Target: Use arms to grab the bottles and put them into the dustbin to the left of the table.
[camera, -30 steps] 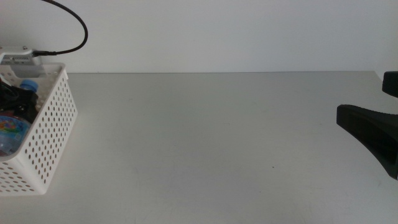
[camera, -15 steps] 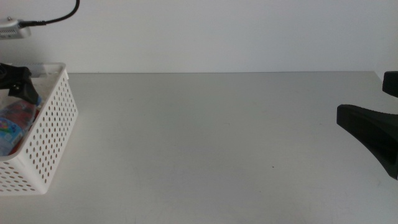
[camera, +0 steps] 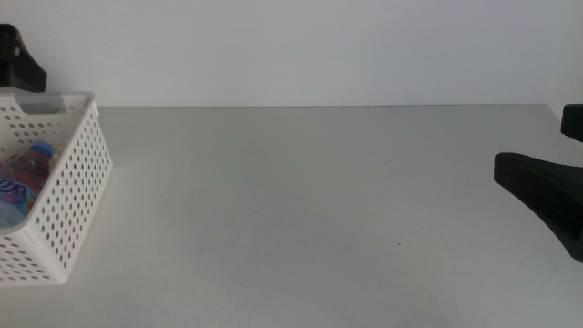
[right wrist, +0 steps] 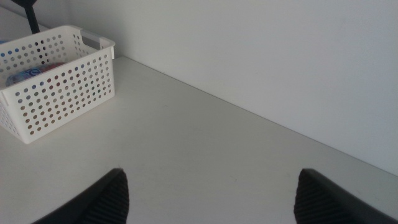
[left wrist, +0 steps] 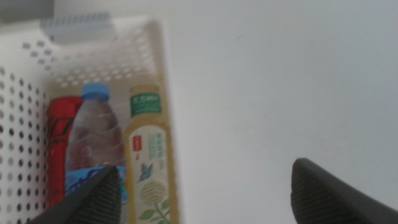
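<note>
We see the red cola can [left wrist: 60, 149], water bottle [left wrist: 93, 146] and tea bottle [left wrist: 151, 168] lying inside the dustbin [left wrist: 158, 74]. Our left gripper [left wrist: 205, 196] hangs above, jaws apart and empty, so we think the job is done. The right gripper [right wrist: 208, 196] waits open at the table's [camera: 301, 200] right side.

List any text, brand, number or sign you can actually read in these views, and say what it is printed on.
Nothing is legible.
Yellow tea bottle in the dustbin: print on the green label and cap, too blurred to read.
Clear water bottle: blue label, print unreadable.
Red cola can: dark lettering, blurred.
Left claw, open above the dustbin, and right claw, open over the table: no markings visible.
</note>
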Robot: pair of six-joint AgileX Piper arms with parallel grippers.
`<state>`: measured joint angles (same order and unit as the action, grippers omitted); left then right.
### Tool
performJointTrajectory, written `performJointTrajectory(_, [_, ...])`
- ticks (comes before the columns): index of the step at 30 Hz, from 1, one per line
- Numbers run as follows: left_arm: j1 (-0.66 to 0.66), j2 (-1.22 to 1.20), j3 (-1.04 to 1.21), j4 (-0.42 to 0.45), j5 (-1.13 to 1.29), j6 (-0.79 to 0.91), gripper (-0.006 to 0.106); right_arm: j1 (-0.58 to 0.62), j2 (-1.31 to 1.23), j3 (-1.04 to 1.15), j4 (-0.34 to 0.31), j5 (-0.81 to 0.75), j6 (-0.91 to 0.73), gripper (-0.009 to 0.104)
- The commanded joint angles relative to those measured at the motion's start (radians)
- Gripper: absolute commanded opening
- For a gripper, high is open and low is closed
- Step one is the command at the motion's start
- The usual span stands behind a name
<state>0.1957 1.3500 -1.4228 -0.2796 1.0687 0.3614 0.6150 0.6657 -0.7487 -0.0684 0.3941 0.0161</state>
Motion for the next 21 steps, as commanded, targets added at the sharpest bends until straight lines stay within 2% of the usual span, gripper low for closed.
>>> performJointTrajectory(1, [-0.057, -0.103, 0.002, -0.006, -0.056, -0.011, 0.094, 0.003, 0.003, -0.024, -0.008, -0.071, -0.009, 0.068])
performJointTrajectory(10, [-0.278, -0.500, 0.322, 0.043, -0.287, -0.218, 0.094, 0.003, 0.006, -0.024, -0.008, -0.071, -0.009, 0.068])
performJointTrajectory(15, [-0.395, -0.703, 0.500, 0.136, -0.398, -0.341, 0.094, 0.003, 0.006, -0.024, -0.008, -0.071, -0.009, 0.068])
performJointTrajectory(21, [-0.410, -0.766, 0.557, 0.246, -0.453, -0.435, 0.093, 0.003, 0.007, -0.024, -0.008, -0.071, -0.009, 0.068])
